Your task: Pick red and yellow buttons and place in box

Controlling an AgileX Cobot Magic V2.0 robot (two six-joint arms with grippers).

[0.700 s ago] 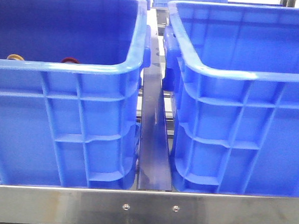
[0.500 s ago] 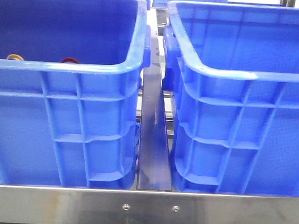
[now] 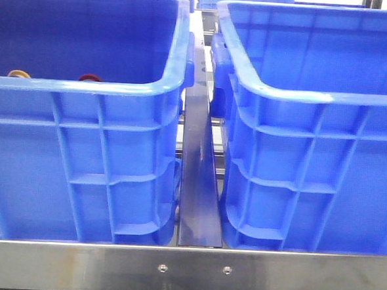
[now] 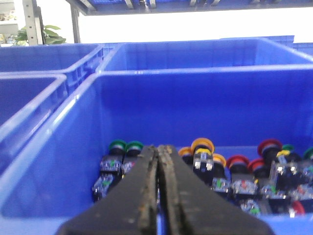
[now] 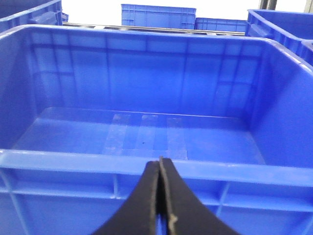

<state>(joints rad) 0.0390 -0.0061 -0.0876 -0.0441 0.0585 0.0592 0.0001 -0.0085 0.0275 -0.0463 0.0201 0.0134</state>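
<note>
Nothing in the front view has shifted over the last moment: the yellow button (image 3: 18,74) and the red button (image 3: 90,78) sit where they were, just showing over the near rim of the left crate (image 3: 85,89), so the task looks not yet begun. The left gripper (image 4: 158,161) hovers outside that crate's near wall, fingers pressed together and empty, aimed at a cluster of buttons inside. The right gripper (image 5: 160,171), fingers likewise together, faces the bare box (image 5: 146,166).
</note>
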